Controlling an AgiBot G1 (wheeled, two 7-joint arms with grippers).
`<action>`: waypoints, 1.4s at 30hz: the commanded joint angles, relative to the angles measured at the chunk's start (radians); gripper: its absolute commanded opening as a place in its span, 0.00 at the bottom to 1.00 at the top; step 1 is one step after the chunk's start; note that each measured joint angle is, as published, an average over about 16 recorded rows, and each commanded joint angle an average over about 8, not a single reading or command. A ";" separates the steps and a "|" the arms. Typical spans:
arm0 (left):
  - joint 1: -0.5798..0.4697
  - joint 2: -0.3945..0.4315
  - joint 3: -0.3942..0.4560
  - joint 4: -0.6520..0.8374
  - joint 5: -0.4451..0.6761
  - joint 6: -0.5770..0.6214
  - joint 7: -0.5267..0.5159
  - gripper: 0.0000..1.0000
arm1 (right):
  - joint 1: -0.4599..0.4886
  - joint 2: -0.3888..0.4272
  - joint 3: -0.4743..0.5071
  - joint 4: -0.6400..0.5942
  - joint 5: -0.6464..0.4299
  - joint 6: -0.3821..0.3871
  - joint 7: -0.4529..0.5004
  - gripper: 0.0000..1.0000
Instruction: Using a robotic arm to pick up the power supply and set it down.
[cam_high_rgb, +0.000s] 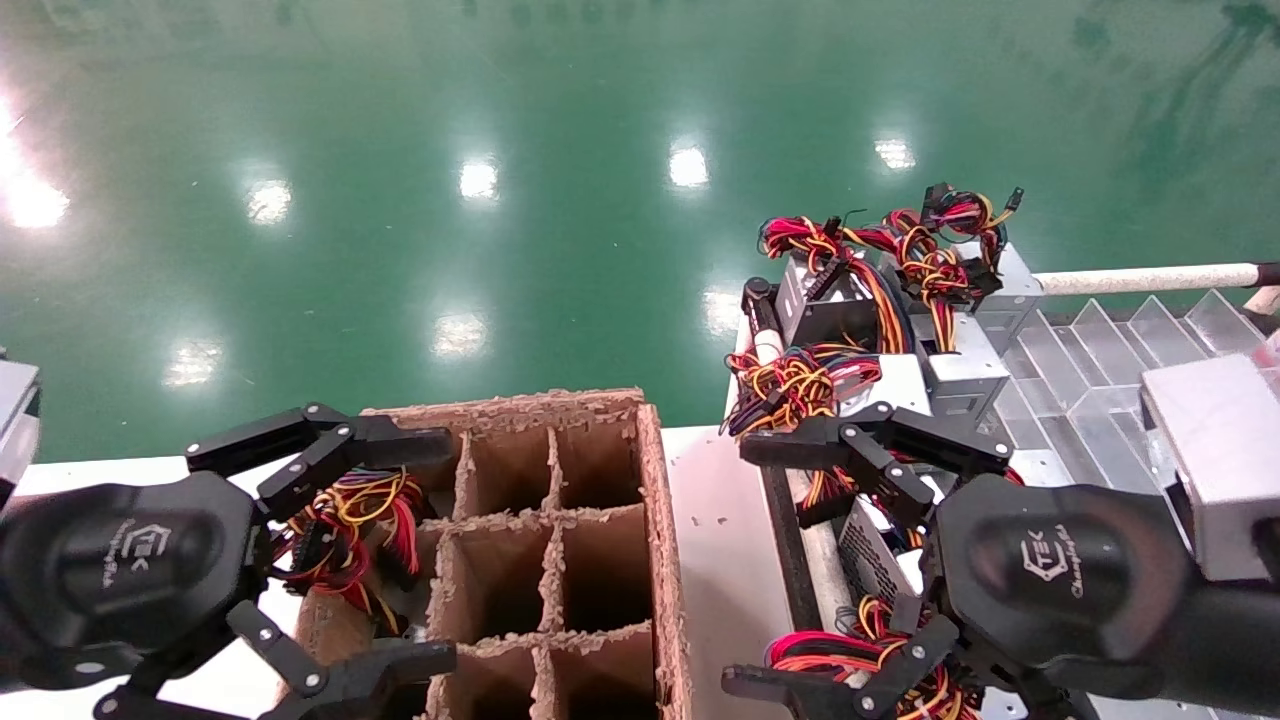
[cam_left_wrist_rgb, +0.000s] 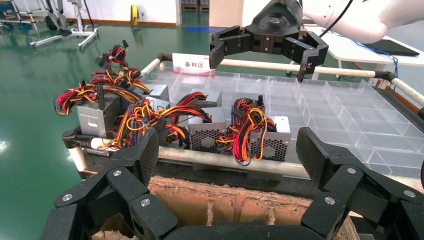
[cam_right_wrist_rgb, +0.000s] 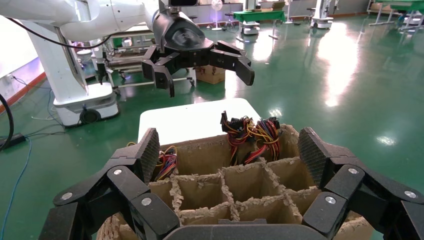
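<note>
You see two grippers (cam_high_rgb: 350, 560) (cam_high_rgb: 800, 570), one divided cardboard box (cam_high_rgb: 665, 560), at least four power supplies (cam_left_wrist_rgb: 260, 137) on tray (cam_left_wrist_rgb: 350, 110).

White sign (cam_left_wrist_rgb: 194, 64) on the tray rail reads 备料区 — both grippers' logo lettering partly readable

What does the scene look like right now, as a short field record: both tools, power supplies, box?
left tool: open, empty, above the left side of the cardboard box
right tool: open, empty, above the nearest power supplies on the tray
cardboard box: divided into cells; wire bundles stick out of cells on its left side
power supplies: several grouped at the end of the clear divided tray
held item: none
</note>
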 joint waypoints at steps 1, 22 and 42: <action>0.000 0.000 0.000 0.000 0.000 0.000 0.000 1.00 | 0.000 0.000 0.000 0.000 0.000 0.000 0.000 1.00; 0.000 0.000 0.000 0.000 0.000 0.000 0.000 0.00 | 0.069 -0.090 -0.058 -0.087 -0.125 0.021 -0.060 1.00; 0.000 0.000 0.000 0.000 0.000 0.000 0.000 0.00 | 0.480 -0.611 -0.227 -0.905 -0.449 0.193 -0.388 1.00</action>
